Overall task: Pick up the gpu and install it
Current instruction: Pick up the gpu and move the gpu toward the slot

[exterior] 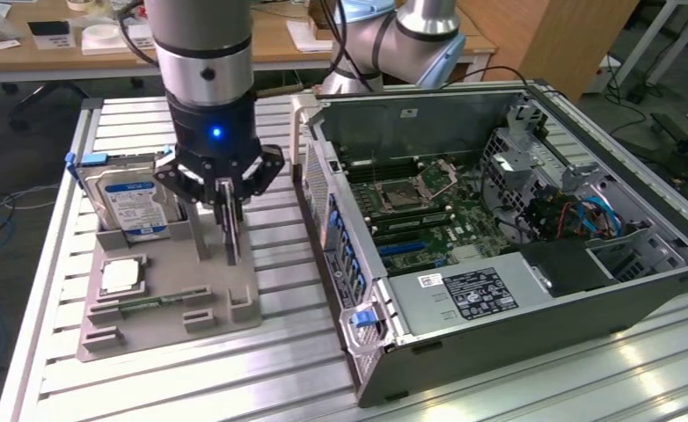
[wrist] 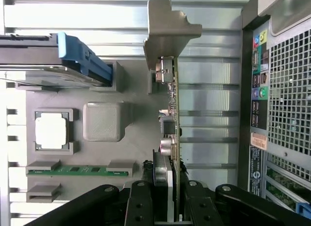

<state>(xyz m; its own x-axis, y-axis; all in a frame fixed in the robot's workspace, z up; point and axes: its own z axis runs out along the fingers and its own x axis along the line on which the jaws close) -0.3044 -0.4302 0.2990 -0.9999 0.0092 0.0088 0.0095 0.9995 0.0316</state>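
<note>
The claw is partly closed, its 2 fingers clamping the gpu, which stands on edge at the grey tray on the tabletop, beside the blue-labelled hard drive. That label's print and the white sticker inside the open computer case are too small to read.

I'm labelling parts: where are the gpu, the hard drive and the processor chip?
gpu [wrist: 172,107]: wrist view, on the card's edge, mid-length.
hard drive [exterior: 135,200]: exterior view, on its blue label.
processor chip [wrist: 51,130]: wrist view, middle of its silver top.
</note>
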